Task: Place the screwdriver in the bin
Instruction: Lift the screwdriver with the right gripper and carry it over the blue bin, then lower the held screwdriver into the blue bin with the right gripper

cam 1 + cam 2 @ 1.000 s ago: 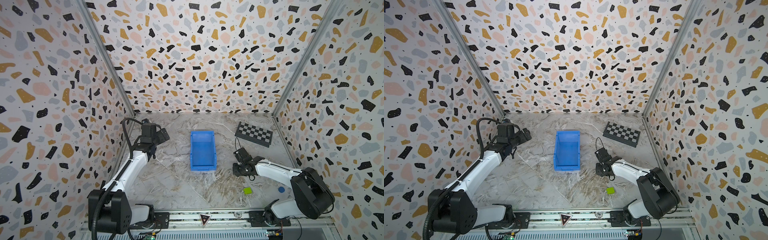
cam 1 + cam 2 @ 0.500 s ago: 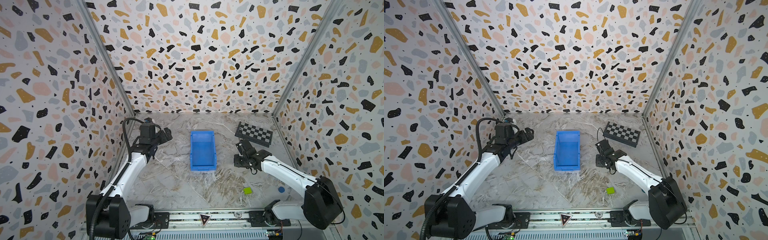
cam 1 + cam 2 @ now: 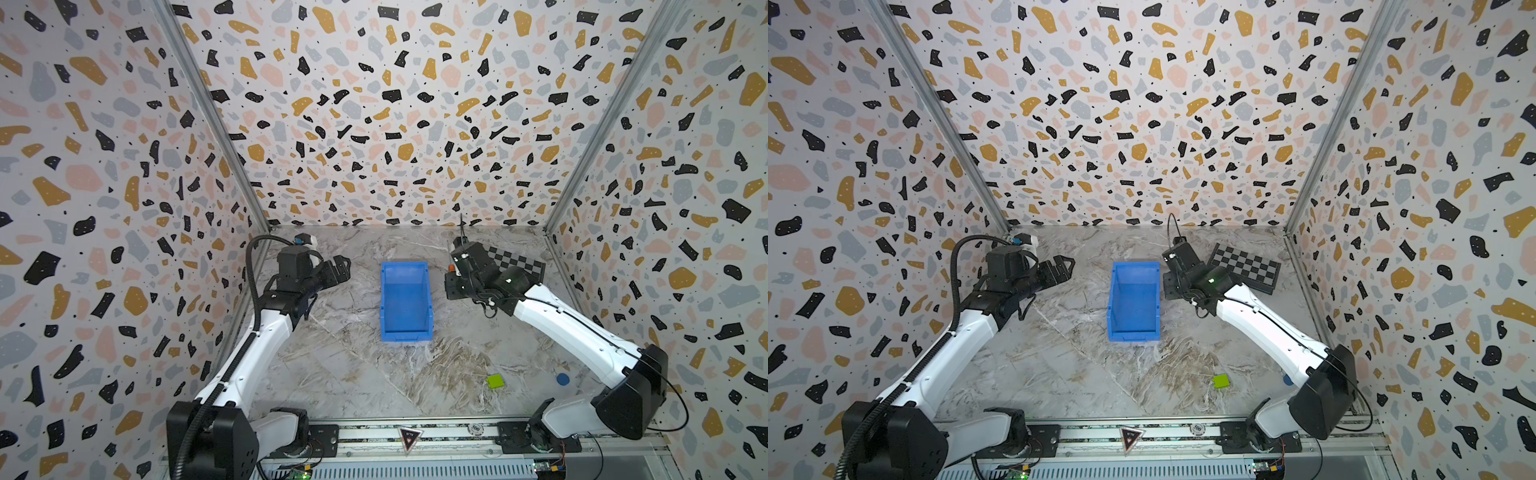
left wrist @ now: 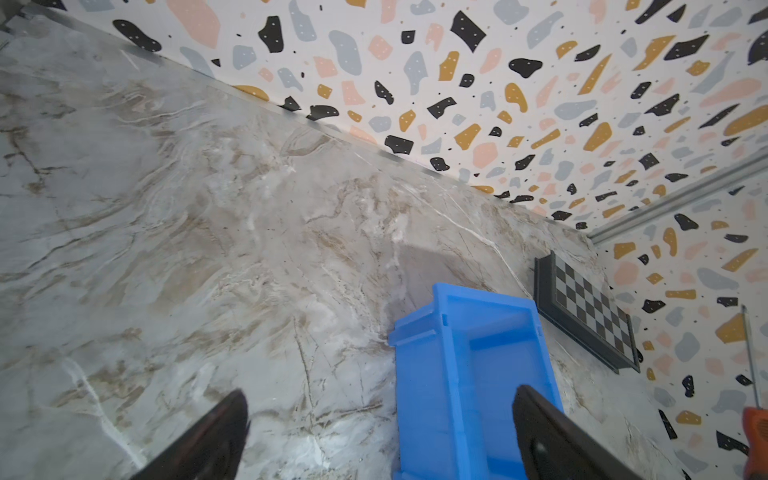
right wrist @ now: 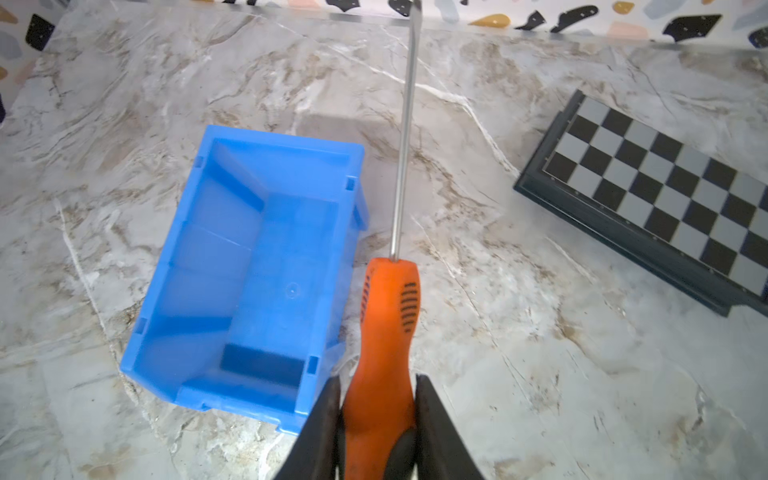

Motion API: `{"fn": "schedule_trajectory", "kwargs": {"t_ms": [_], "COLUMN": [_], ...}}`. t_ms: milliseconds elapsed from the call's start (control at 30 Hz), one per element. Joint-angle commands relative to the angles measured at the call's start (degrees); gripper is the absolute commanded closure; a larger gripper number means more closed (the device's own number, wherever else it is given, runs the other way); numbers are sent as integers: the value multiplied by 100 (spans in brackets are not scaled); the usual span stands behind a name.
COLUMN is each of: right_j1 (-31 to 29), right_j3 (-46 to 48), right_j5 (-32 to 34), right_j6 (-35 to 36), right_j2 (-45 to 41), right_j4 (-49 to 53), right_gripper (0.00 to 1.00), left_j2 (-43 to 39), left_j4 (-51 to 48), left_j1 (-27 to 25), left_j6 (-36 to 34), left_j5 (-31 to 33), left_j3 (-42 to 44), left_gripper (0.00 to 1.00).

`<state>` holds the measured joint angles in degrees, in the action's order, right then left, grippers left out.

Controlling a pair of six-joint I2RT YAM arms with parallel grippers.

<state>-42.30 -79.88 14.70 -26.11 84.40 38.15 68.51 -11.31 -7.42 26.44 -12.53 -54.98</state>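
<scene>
The screwdriver has an orange-and-black handle and a thin metal shaft. My right gripper is shut on the handle, and the shaft points toward the back wall. The tool hangs in the air just right of the bin, a bright blue empty box standing mid-table in both top views. In a top view the right gripper is raised beside the bin's far right corner. My left gripper hovers open left of the bin with nothing between its jaws. The left wrist view shows the bin and the screwdriver handle at the frame's edge.
A black-and-white checkered board lies at the back right, close behind the right gripper. A small green block and a blue disc sit near the front right. Patterned walls enclose three sides.
The right arm has risen and swung toward the back with the screwdriver, from low near the bin's front right to beside its far right corner. The left gripper has shifted slightly toward the bin.
</scene>
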Motion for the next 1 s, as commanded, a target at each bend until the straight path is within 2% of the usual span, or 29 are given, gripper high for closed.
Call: {"fn": "schedule_trajectory", "kwargs": {"t_ms": [0,333,967], "right_j1": [-291,-851,-974], "right_j3": [-389,-846,-670], "right_j5": [83,-153,-387], "right_j6": [215,253,87], "right_j2": [435,1590,2351], "right_j4": [163,-144,-493], "right_gripper": [99,96,93], "left_j2": [-235,-584,-462], "left_j4": [193,63,153], "left_j1": [-97,-276,-278], "left_j6": [-229,-483,-530], "left_j5": [-338,-319,-349], "left_j3": [-11,36,152], "left_gripper": [0,0,0]}}
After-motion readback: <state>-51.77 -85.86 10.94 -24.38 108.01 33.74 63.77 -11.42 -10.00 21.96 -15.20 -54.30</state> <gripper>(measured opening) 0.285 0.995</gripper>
